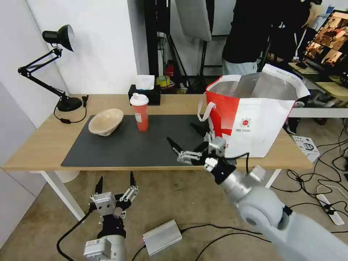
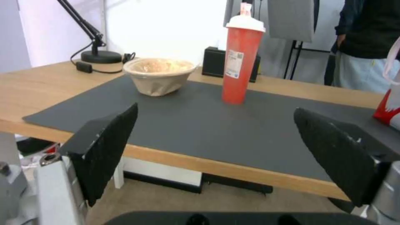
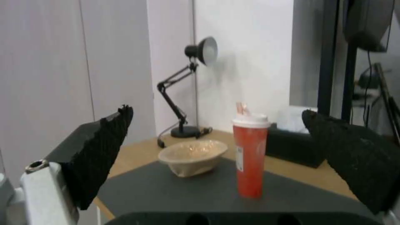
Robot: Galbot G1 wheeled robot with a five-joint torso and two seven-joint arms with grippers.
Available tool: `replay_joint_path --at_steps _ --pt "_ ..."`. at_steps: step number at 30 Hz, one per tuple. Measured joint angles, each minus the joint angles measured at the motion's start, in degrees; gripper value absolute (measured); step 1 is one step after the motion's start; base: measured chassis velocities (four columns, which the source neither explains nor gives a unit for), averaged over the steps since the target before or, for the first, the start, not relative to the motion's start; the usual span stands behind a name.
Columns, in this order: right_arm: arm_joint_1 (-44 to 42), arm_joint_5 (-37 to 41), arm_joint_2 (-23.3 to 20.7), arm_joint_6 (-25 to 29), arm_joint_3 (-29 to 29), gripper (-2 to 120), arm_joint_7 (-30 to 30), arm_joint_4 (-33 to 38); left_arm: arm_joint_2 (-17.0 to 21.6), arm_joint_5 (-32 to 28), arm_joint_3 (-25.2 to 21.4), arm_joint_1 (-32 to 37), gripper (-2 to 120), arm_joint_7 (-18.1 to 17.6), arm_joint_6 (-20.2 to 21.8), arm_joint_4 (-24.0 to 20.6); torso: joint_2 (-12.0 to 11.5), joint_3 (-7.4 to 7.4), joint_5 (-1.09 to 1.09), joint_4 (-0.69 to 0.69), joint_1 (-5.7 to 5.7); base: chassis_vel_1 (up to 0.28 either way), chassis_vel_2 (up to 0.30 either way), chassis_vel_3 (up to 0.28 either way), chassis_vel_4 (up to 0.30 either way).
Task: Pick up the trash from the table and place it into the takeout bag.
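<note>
- A black desk lamp stands at the far left corner of the light-wood surface.
- The left gripper hovers in front of the surface's near edge, above its level, over the floor, its fingers spread wide and empty.
- The beige pulp bowl sits tilted on the left part of the dark grey mat.
- The tall red cup with white lid stands upright on the mat just right of the bowl, apart from it.
- A black tissue box lies behind the cup, near the far edge.
- The right gripper hovers over the mat's right end, fingers released and holding nothing, just beside the bag.
- The white-and-red takeout bag stands open on the surface's right end, foil lining showing.
</note>
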Motion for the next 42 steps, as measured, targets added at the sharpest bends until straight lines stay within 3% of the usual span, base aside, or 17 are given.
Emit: replay_joint_path --at_steps 5,16,42 --pt "6.58 1.22 1.96 -3.86 -4.42 100 2.04 -3.75 -0.09 0.01 -0.36 -0.19 100 -0.02 0.0 0.31 0.0 0.0 0.0 0.0 0.0 0.0 0.0 0.0 0.0" --pt "13.5 0.88 6.94 -9.41 -7.75 100 4.25 -8.88 -0.75 0.06 -0.29 -0.81 100 -0.52 -0.03 1.21 0.0 0.0 -0.01 0.0 0.0 0.0 0.0 0.0 0.0" --pt "21.67 -1.95 18.45 -12.02 -13.11 100 4.52 -20.1 -1.48 0.24 -1.07 0.16 100 -0.81 -0.01 0.27 0.01 -0.01 -0.01 0.0 0.0 0.0 0.0 0.0 0.0"
